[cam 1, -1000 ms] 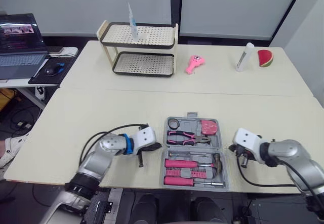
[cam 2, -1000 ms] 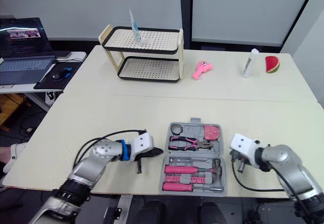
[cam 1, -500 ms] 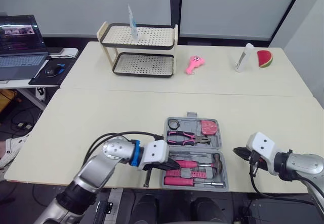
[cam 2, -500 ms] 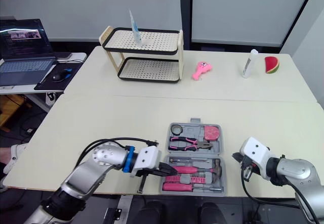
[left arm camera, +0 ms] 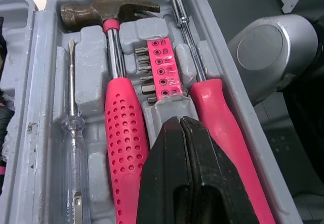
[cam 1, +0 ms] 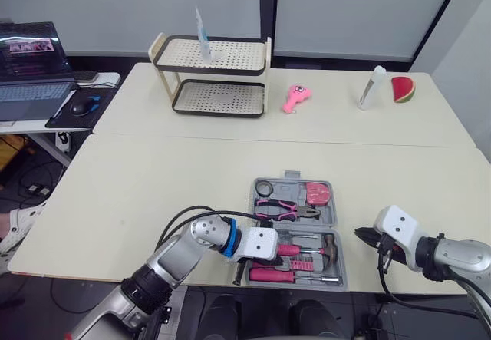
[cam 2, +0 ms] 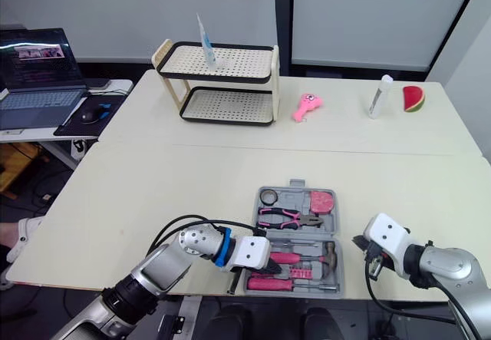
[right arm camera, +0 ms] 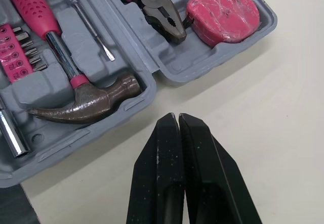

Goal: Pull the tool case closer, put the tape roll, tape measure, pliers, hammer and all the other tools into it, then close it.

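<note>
Cream desk [cam 1: 138, 186] spans the head views, with a two-tier rack [cam 1: 215, 75] at upper centre and a laptop [cam 1: 31, 71] at upper left. At lower centre, close to the front edge of the desk, the tool case [cam 1: 303, 223] lies open flat.

Its upper half holds the tape roll [cam 1: 263, 188], pliers [cam 1: 285, 210] and pink tape measure [cam 1: 316, 193]. Its lower half holds the hammer [left arm camera: 117, 97], a pink-handled screwdriver [left arm camera: 223, 118], a strip of bits [left arm camera: 162, 67] and a slim clear-handled screwdriver [left arm camera: 71, 118]. No loose tool lies on the desk nearby, so by this evidence packing is done and closing remains.

The left end effector [left arm camera: 178, 120] hangs over the lower half, just above the bit strip, between the hammer handle and the screwdriver handle. Its fingers are pressed together with nothing visible between them. The right end effector [right arm camera: 177, 117] sits over bare desk just beside the right side of the case, near the hammer head, fingers likewise narrow and empty.

Hazards:
- Folding the case while the left end effector sits inside would pinch it.
- Drawing that end effector out carelessly could catch a handle and unseat a tool, blocking the latch.
- A hard push on the case could slide it over the front edge.
</note>
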Robot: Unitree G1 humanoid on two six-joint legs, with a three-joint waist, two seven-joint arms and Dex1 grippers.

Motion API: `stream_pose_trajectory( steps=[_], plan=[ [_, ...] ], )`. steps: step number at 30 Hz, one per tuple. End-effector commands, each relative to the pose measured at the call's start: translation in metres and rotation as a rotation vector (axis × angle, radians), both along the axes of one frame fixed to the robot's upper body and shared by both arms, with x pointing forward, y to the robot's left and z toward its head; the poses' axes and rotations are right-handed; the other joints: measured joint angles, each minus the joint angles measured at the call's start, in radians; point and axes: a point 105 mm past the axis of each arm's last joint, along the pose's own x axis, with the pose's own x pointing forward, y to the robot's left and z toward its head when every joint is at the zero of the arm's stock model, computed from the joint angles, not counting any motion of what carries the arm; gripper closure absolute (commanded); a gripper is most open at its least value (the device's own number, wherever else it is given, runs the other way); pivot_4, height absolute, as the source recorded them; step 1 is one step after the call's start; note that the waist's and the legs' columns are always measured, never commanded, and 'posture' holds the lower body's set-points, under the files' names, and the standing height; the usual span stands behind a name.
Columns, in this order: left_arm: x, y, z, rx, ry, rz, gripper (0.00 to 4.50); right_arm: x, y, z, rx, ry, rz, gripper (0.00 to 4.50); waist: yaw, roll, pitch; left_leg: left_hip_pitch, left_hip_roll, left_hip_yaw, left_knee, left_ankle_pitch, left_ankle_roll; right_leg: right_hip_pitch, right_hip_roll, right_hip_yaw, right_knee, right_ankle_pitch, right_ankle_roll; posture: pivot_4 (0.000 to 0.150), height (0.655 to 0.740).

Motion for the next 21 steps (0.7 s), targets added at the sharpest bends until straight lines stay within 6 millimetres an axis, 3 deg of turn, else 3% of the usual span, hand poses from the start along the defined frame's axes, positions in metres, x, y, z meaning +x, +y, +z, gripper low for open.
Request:
stream_pose_trajectory(
  steps=[1,8,10,15,21],
  plan=[
    [-0.003,-0.005,-0.003,0.008,-0.024,-0.038,4.50,0.002,0.000,0.007,-0.002,-0.034,0.007,4.49,0.000,0.000,0.000,0.000,0.000,0.000,0.000,0.000,0.000,0.000,0.000,0.000,0.000,0.000,0.000,0.150,0.7290],
    [-0.003,-0.003,-0.012,0.048,-0.022,-0.044,4.50,0.003,-0.003,0.008,0.052,0.005,-0.048,4.49,0.000,0.000,0.000,0.000,0.000,0.000,0.000,0.000,0.000,0.000,0.000,0.000,0.000,0.000,0.000,0.150,0.7290],
    [-0.003,0.000,-0.015,0.060,-0.018,-0.039,4.50,0.007,-0.006,0.012,0.129,0.038,-0.102,3.99,0.000,0.001,0.000,0.000,0.000,0.000,0.000,0.000,0.000,0.000,0.000,0.000,0.000,0.000,0.000,0.150,0.7290],
    [-0.003,0.004,-0.020,0.081,-0.013,-0.036,4.50,0.031,-0.008,0.028,0.318,0.102,-0.255,3.27,-0.001,0.002,-0.002,0.001,0.000,0.000,0.000,0.000,0.000,0.001,0.000,0.000,0.000,0.000,0.000,0.150,0.7290],
    [-0.003,0.006,-0.022,0.096,-0.008,-0.044,4.50,0.058,-0.002,0.032,0.429,0.191,-0.365,2.34,-0.001,0.003,-0.002,0.001,0.000,-0.001,0.000,0.000,0.000,0.001,0.000,0.000,-0.001,0.000,0.000,0.150,0.7290]
  ],
)
